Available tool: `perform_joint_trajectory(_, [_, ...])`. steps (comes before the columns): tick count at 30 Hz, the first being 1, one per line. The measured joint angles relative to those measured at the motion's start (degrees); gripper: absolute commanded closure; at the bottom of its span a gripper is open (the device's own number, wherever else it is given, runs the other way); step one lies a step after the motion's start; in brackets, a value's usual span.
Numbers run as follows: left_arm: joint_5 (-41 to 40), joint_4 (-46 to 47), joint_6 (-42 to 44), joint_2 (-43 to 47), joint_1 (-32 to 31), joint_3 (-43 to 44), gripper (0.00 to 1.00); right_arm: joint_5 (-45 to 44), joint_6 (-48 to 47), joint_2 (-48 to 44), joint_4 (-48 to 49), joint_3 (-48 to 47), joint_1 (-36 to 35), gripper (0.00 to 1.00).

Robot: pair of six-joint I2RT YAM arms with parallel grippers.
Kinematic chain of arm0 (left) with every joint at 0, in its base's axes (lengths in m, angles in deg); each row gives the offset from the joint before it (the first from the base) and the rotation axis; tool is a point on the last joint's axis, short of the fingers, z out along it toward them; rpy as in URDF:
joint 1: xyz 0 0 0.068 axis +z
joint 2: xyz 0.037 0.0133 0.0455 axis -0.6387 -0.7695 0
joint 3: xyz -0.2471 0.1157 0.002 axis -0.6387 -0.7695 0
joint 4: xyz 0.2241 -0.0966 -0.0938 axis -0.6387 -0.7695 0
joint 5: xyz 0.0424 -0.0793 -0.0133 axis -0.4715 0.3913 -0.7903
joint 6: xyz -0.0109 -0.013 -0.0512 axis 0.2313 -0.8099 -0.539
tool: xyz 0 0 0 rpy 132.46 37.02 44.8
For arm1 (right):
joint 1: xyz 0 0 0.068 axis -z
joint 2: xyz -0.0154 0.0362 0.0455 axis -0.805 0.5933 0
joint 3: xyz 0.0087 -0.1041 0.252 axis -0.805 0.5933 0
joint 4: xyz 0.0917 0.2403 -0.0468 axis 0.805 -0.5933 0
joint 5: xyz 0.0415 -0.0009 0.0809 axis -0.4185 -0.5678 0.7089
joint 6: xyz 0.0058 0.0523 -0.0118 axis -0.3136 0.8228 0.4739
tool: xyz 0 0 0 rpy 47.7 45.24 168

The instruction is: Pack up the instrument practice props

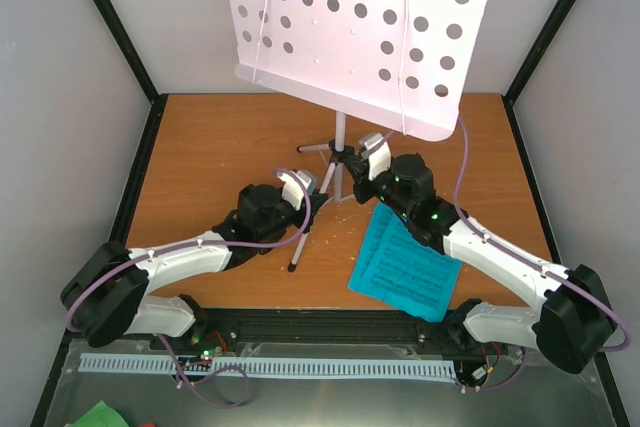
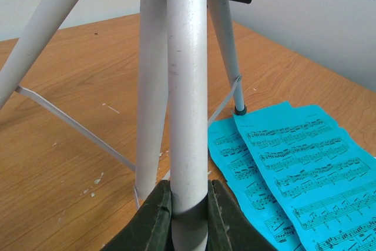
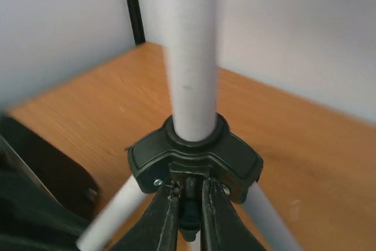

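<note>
The grey tripod music stand (image 1: 340, 137) stands mid-table, its perforated tray (image 1: 360, 17) tilted above. My left gripper (image 1: 308, 189) is shut on one grey tripod leg (image 2: 187, 86); the left wrist view shows both fingers (image 2: 154, 218) pressed against the tube. My right gripper (image 1: 357, 175) is shut on a small black knob (image 3: 189, 218) under the black tripod hub (image 3: 194, 157). Cyan sheet-music pages (image 1: 405, 265) lie flat on the table right of the stand, and they also show in the left wrist view (image 2: 294, 163). The black metronome is out of view.
White walls with black corner posts (image 1: 115, 22) close in the wooden table (image 1: 200, 147) on three sides. A white slotted rail (image 1: 270, 367) runs along the near edge. A green object (image 1: 100, 415) lies at the bottom left. Other tripod legs (image 2: 226, 45) spread around.
</note>
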Motion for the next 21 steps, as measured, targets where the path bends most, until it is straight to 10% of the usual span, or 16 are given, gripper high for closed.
perform_joint_trajectory(10, [0.02,0.13,0.17,0.00,-0.07,0.00,0.97,-9.90,-50.64,1.01,-7.69,-4.50,-4.96,0.97])
perform_joint_trajectory(15, [-0.13,0.35,0.17,0.00,-0.04,0.00,0.97,-14.67,-62.03,1.29,-6.58,-4.22,-6.93,0.50])
perform_joint_trajectory(21, [0.26,0.74,0.17,0.00,-0.04,-0.11,0.98,-12.63,-54.23,-6.47,-5.35,-3.30,-4.02,0.31])
